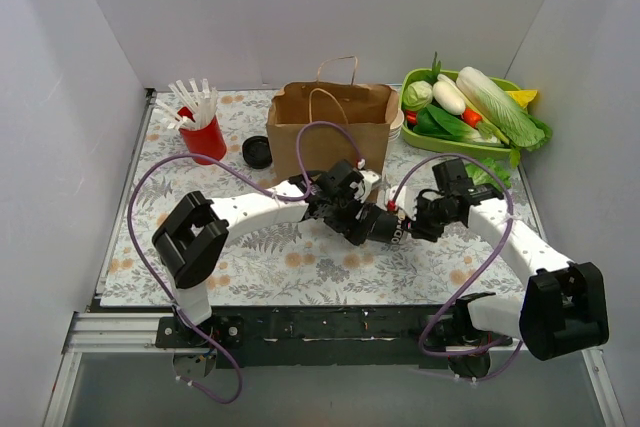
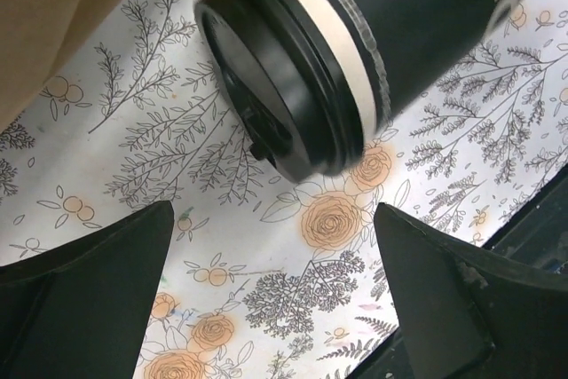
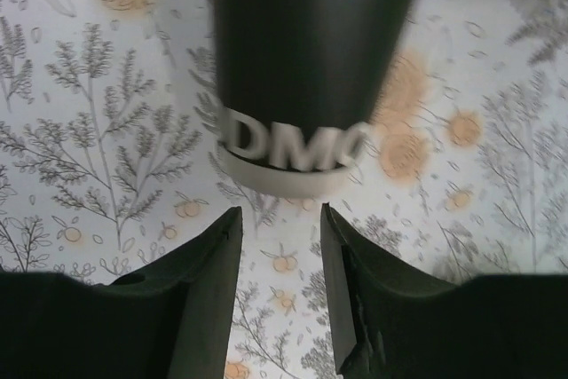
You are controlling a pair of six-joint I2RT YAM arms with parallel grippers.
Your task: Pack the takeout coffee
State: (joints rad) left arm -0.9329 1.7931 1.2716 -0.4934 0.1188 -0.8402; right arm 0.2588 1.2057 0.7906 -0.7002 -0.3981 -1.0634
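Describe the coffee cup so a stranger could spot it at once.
Start at the brown paper bag standing at the back of the floral mat. In front of it, between the left tool and the right tool, the coffee cup lies on its side. It is dark with a black lid and white lettering, unlike the upright red cup of straws.

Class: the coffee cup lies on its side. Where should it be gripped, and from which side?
Probably the cup, on its dark wall just above the base, coming from the base end, which faces the right gripper. The wall narrows there, so jaws can straddle it; the lid at the far end might pop off.
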